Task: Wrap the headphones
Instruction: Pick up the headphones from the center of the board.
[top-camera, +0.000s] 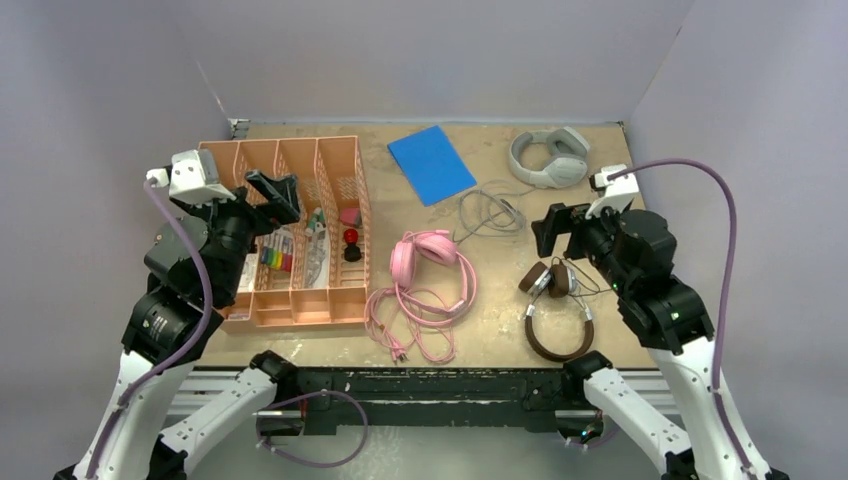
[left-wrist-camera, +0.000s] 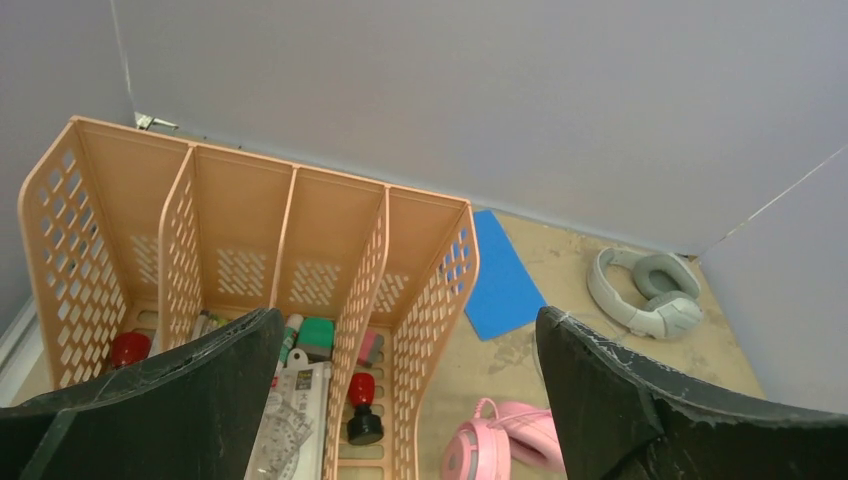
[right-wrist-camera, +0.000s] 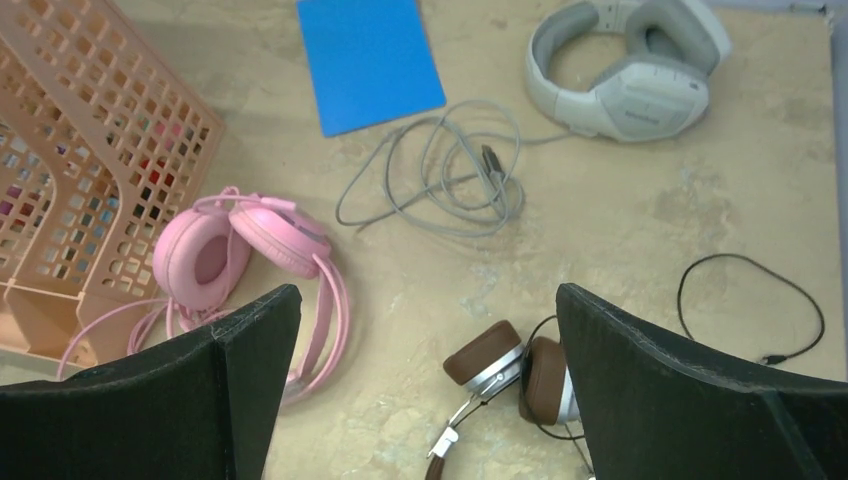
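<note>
Count three: pink headphones (top-camera: 420, 253), brown headphones (top-camera: 538, 280), grey headphones (top-camera: 548, 160).

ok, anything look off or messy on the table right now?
Nothing damaged or spilled. Just the cords: the pink cable sprawls in loose loops by the pink headset, the grey cable lies tangled beside the blue pad near the grey headset, and the thin black cable trails loose from the brown headset.

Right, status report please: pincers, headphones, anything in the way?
Left pincer open, over rack. Right pincer open, near brown headset. Pink headset, grey headset lying free, all cables loose. Nothing blocking; blue pad beside grey cable.
</note>
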